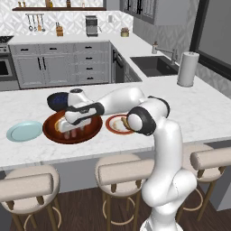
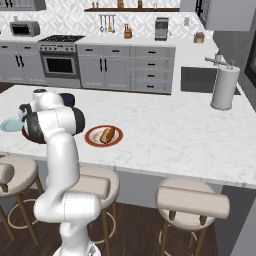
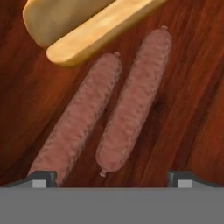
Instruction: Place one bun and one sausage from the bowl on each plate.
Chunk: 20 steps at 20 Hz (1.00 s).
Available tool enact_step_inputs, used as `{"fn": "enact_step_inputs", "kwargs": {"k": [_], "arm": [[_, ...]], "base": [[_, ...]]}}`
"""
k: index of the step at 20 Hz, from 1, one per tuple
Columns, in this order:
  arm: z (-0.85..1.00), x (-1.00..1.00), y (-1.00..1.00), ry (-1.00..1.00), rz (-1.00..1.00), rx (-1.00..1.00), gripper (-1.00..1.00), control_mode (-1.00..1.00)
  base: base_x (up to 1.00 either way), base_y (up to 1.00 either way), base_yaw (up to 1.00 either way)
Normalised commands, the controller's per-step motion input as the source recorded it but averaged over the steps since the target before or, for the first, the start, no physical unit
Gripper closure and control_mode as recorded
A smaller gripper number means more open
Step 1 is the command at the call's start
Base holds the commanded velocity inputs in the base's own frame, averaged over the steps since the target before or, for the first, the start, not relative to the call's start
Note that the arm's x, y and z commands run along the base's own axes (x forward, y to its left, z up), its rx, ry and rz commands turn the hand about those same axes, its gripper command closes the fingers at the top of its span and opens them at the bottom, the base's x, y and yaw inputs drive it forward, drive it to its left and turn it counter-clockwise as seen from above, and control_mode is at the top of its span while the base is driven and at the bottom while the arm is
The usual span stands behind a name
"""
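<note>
You are at a white marble island counter (image 1: 189,113) in a grey kitchen, with stools along the near edge. In the left base view your pincer (image 1: 72,131) hangs low over the wooden bowl (image 1: 52,133), with the pale blue plate (image 1: 23,131) beyond the bowl on one side and the red-rimmed plate (image 1: 113,128) just past the bowl on the other. A dark blue bowl (image 1: 55,101) sits just behind the hand.

The right base view gives you what the left hides: the red-rimmed plate unobstructed, carrying one bun (image 2: 107,135). There the arm covers most of the wooden bowl.

The hand view shows you the bowl's contents. Count two sausages: one (image 3: 133,103) lying between the fingertips, the other sausage (image 3: 76,122) beside it, its end running down to one fingertip (image 3: 41,178). One bun in the bowl (image 3: 83,26) lies beyond them, further from the tips. The jaws stand spread wide, gripping nothing.

So you have two plates, two buns, two sausages.
</note>
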Motion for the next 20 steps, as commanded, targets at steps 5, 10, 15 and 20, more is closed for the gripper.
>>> {"fn": "enact_step_inputs", "kwargs": {"k": [5, 10, 15, 20], "arm": [[-0.15, 0.09, 0.08, 0.0, -0.03, -0.01, -1.0, -1.0], [-0.08, 0.1, 0.09, 0.0, -0.02, 0.0, -1.0, -1.0], [-0.01, 0.0, -0.21, 0.0, -0.02, 0.0, -1.0, -1.0], [-0.05, 0.0, -0.27, 0.0, -0.02, 0.0, -1.0, -1.0]], "base": [[0.0, 0.0, 0.0], [0.0, 0.0, 0.0], [0.0, 0.0, 0.0], [0.0, 0.0, 0.0]]}}
